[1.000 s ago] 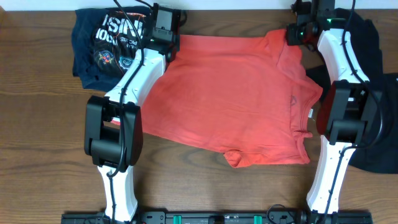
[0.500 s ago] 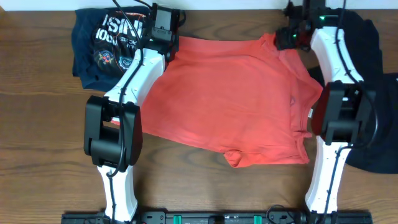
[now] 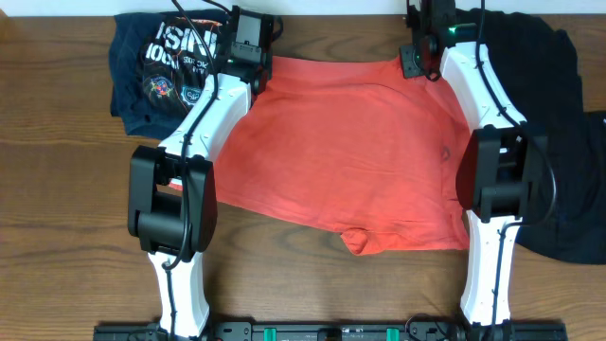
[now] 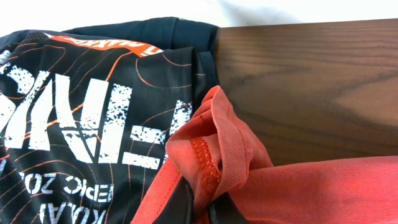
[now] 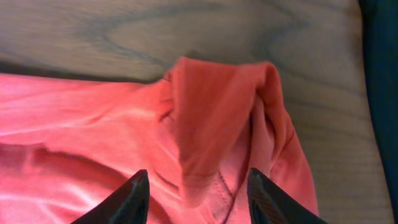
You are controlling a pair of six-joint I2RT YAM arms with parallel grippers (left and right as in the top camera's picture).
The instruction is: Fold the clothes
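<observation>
The coral-red T-shirt (image 3: 350, 142) lies spread out on the middle of the wooden table, and its lettering does not show. My left gripper (image 3: 248, 59) is at the shirt's far left corner. In the left wrist view it (image 4: 202, 208) is shut on the shirt's stitched hem (image 4: 214, 149), which bunches up above the jaws. My right gripper (image 3: 417, 62) is at the shirt's far right corner. In the right wrist view its fingers (image 5: 199, 199) are wide apart over a raised fold of the red cloth (image 5: 217, 118).
A dark navy T-shirt with white and orange print (image 3: 166, 66) lies at the far left, touching the red shirt's corner; it also shows in the left wrist view (image 4: 81, 106). A black garment (image 3: 559, 123) covers the table's right side. Bare wood (image 3: 57, 189) lies to the left and front.
My right gripper has moved left along the far edge, to the shirt's far right corner. The shirt's right side is now partly hidden by my right arm. The left arm has not moved.
</observation>
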